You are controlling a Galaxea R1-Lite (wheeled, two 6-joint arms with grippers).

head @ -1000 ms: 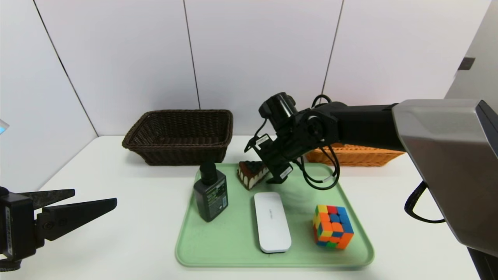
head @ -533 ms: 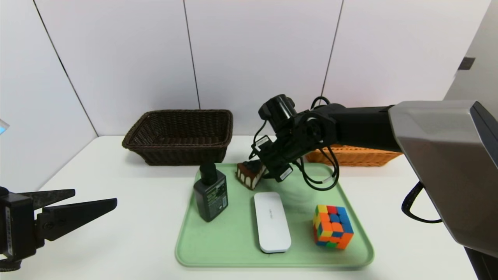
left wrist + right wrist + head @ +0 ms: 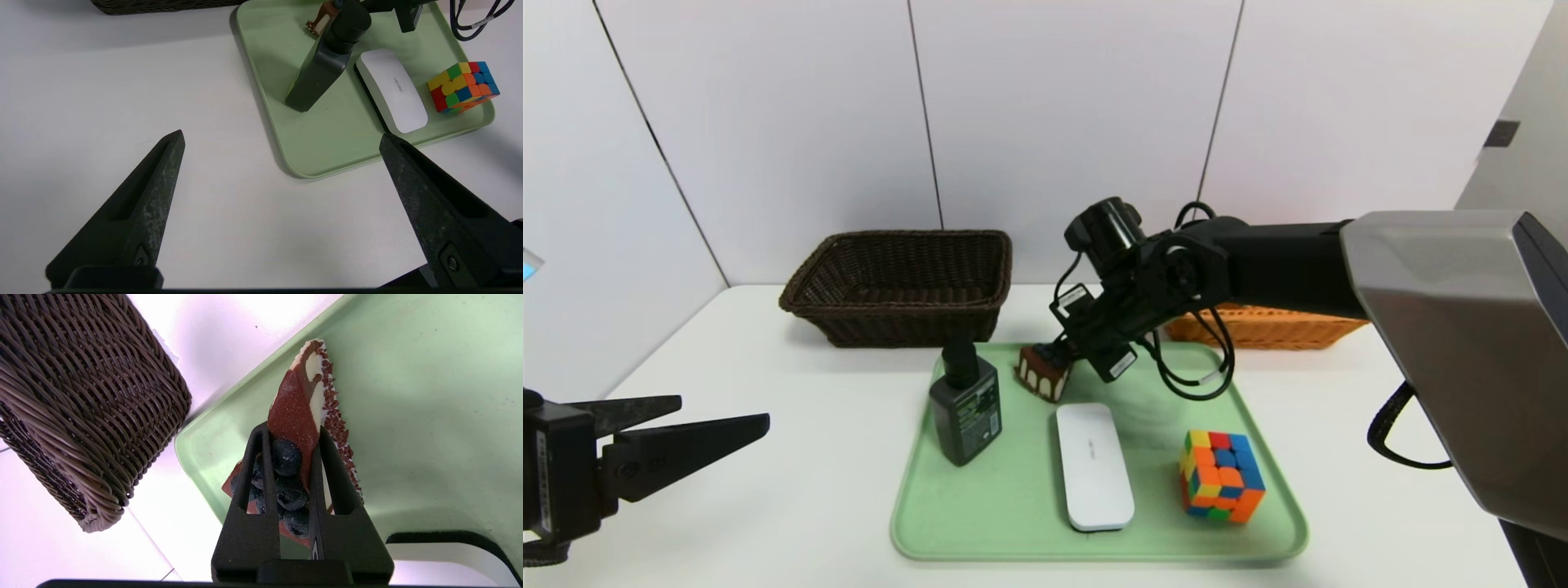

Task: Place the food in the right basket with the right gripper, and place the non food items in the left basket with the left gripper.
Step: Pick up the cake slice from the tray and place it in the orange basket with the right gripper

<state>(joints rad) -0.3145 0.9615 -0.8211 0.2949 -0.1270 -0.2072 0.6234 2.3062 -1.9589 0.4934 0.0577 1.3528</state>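
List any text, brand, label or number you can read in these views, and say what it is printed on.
White case: a small grey word is printed on its top, too blurred to read.
Dark bottle: its label carries green and white print, too small to read.
Right arm's white tags: print unreadable.
Cake slice, cube, baskets: no text.

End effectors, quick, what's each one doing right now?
Left end effector: open, empty, off to the tray's left.
Right end effector: shut on the cake, over the tray.
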